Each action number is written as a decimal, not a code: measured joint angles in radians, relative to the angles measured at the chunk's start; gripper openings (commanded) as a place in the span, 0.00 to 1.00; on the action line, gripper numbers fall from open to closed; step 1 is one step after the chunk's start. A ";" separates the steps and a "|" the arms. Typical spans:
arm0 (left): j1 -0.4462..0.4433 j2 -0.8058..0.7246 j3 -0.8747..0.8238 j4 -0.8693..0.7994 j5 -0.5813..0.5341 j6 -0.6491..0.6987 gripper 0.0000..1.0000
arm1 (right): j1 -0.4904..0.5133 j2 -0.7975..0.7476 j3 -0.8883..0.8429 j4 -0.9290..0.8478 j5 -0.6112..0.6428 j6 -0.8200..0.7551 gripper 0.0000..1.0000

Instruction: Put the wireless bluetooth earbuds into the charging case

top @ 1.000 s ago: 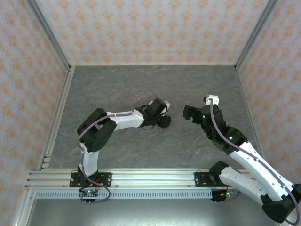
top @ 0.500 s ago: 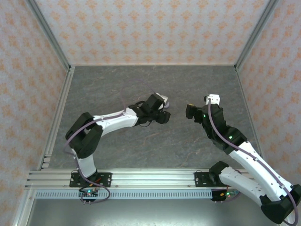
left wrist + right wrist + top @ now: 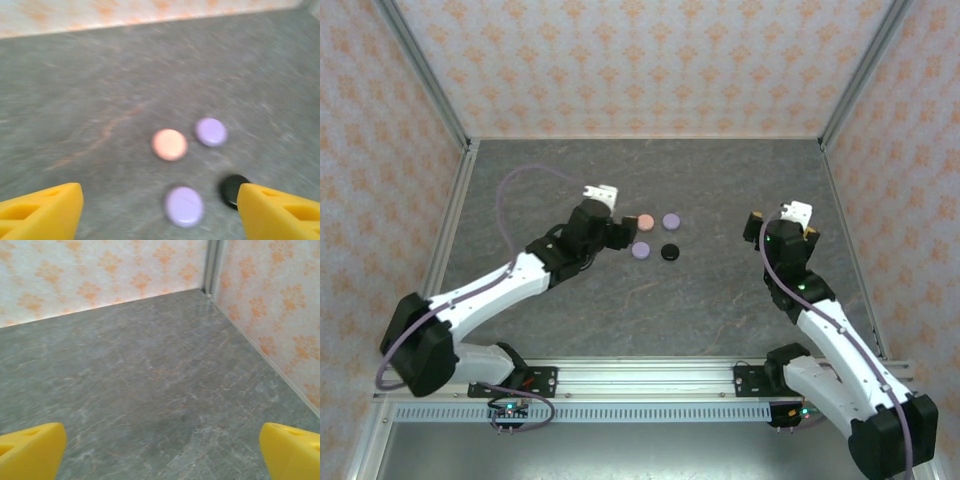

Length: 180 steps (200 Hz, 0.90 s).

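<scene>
Four closed round charging cases sit in a square on the grey marbled tabletop [image 3: 720, 300]. The lilac round case [image 3: 671, 220] lies just right of the pale pink round case [image 3: 644, 220], the second lilac case [image 3: 641, 251] just nearer the arm bases, and the black round case [image 3: 669, 252] diagonally. The left gripper [image 3: 159, 197] hovers just left of the pink case, jaws spread wide and empty. The right gripper [image 3: 162, 435] hangs well to its right, equally wide and empty.

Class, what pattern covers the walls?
Orange floral motifs on pale walls, clearest in the right wrist view.

Grey marbled tabletop [image 3: 720, 300], pale wallpapered walls [image 3: 640, 60] with orange motifs, aluminium corner posts [image 3: 424, 70], even light
</scene>
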 measured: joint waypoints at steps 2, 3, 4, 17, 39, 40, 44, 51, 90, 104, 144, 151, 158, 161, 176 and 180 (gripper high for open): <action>0.005 -0.009 -0.008 0.002 -0.010 -0.003 0.82 | -0.007 0.004 -0.009 0.012 0.000 -0.001 0.99; 0.008 -0.015 -0.014 0.002 -0.019 -0.005 0.82 | -0.009 0.006 -0.012 0.016 0.000 -0.002 0.99; 0.010 -0.020 -0.017 0.002 -0.024 -0.006 0.82 | -0.012 0.008 -0.015 0.021 0.000 -0.003 0.99; 0.035 -0.078 -0.062 0.003 -0.113 -0.019 0.84 | -0.058 0.047 -0.073 0.107 -0.006 -0.006 0.99; 0.056 -0.160 -0.112 0.002 -0.249 -0.032 0.85 | -0.110 0.146 -0.166 0.276 -0.031 -0.018 0.99; 0.058 -0.164 -0.114 0.001 -0.257 -0.032 0.86 | -0.111 0.150 -0.169 0.282 -0.031 -0.018 0.99; 0.060 -0.174 -0.119 -0.001 -0.275 -0.033 0.86 | -0.115 0.172 -0.184 0.312 -0.036 -0.021 0.99; 0.066 -0.195 -0.128 -0.002 -0.311 -0.032 0.86 | -0.120 0.217 -0.204 0.364 -0.043 -0.032 0.99; 0.093 -0.293 -0.217 0.019 -0.449 0.013 0.86 | -0.150 0.466 -0.229 0.650 -0.121 -0.086 0.99; 0.108 -0.326 -0.279 0.053 -0.485 0.030 0.89 | -0.159 0.529 -0.226 0.716 -0.155 -0.109 0.99; 0.159 -0.390 -0.425 0.101 -0.599 0.036 0.93 | -0.192 0.688 -0.222 0.876 -0.250 -0.138 0.99; 0.171 -0.394 -0.437 0.105 -0.608 0.037 0.94 | -0.196 0.690 -0.219 0.876 -0.260 -0.139 0.99; 0.183 -0.397 -0.447 0.109 -0.610 0.039 0.96 | -0.205 0.690 -0.208 0.872 -0.273 -0.137 0.99; 0.187 -0.397 -0.451 0.113 -0.611 0.045 0.97 | -0.210 0.690 -0.203 0.870 -0.279 -0.135 0.99; 0.206 -0.398 -0.470 0.134 -0.603 0.068 0.98 | -0.242 0.691 -0.174 0.869 -0.310 -0.125 0.99; 0.210 -0.398 -0.475 0.143 -0.598 0.074 0.99 | -0.249 0.691 -0.168 0.869 -0.315 -0.124 0.99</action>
